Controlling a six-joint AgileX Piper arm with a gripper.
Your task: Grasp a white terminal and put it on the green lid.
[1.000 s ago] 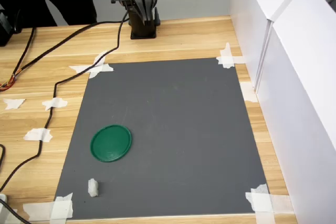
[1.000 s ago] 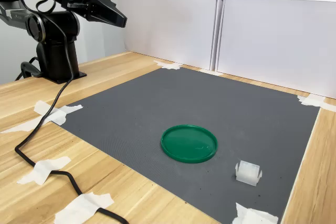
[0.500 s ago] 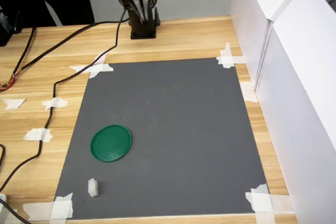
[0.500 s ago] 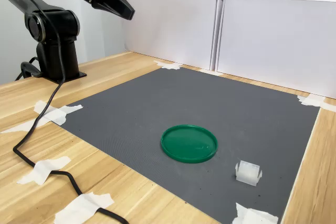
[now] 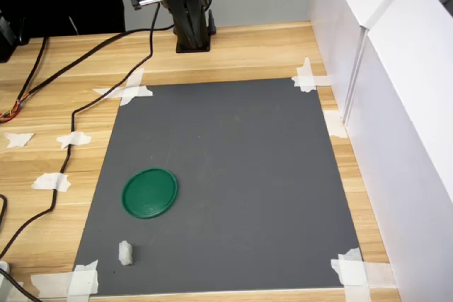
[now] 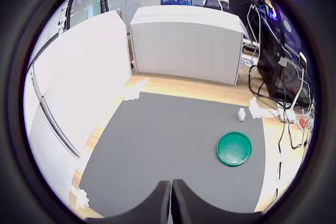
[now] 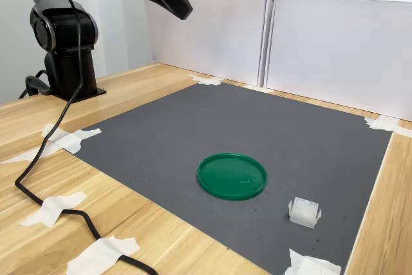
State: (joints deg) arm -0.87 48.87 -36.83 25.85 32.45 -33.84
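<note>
Grey mat point(image 5: 233, 175) taped on wooden table point(image 5: 248, 51), white panels point(image 7: 335, 49) along far side in second exterior view. One green lid point(image 7: 232, 176), one white terminal point(image 7: 304, 212) on mat just beside lid, apart from it, near mat's taped corner. Gripper point(image 7: 183, 9) high above mat, well clear of lid; fingers point(image 6: 181, 203) look pressed together in wrist view, nothing between them, though fisheye edge blurs it.

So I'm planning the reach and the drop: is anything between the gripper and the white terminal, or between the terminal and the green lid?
Only the green lid, between the gripper and the terminal. The gripper hangs high near the arm's base; the lid lies roughly between it and the white terminal, which sits apart from the green lid.
</note>
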